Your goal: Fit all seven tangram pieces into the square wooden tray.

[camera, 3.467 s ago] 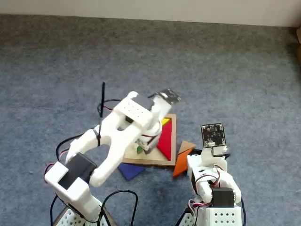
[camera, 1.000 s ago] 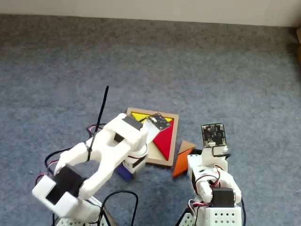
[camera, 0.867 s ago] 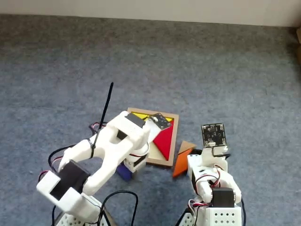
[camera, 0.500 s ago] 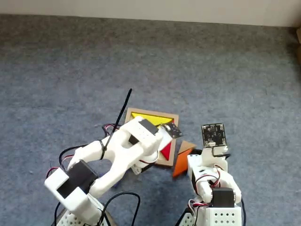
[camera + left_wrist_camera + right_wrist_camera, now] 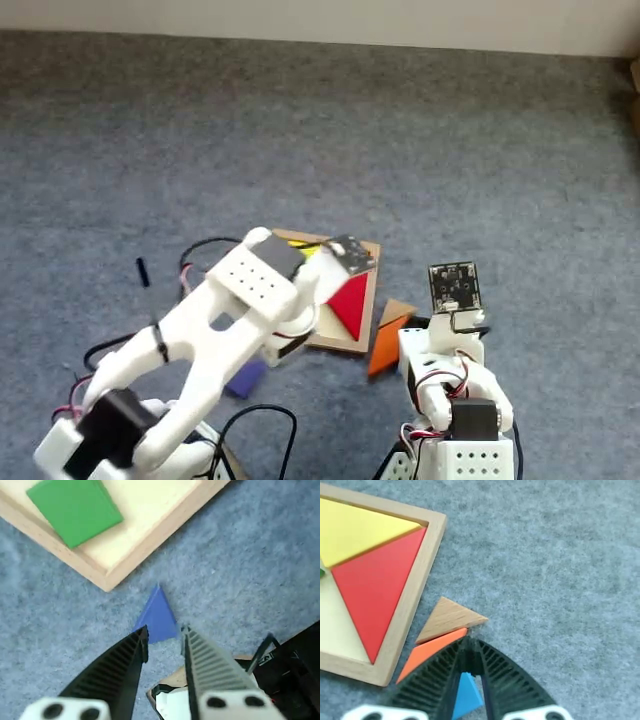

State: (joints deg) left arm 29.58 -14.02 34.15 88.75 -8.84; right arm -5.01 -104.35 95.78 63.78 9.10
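One blue triangle [image 5: 157,617] just off the tray [image 5: 165,528] corner, straddled by the left gripper [image 5: 164,630] with fingers parted. Lower squarely, pinch across flat edges, lift clear before swinging over. Beside tray, right gripper [image 5: 469,652] with fingers together.

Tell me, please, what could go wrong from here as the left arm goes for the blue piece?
1. The blue triangle lies flat on the carpet, and the left jaws, open, straddle only one edge of it. Closing there may squeeze it away rather than grip it.
2. The tray's raised rim stands between the triangle and the bare floor beside the green piece. A low carry might catch on that rim.
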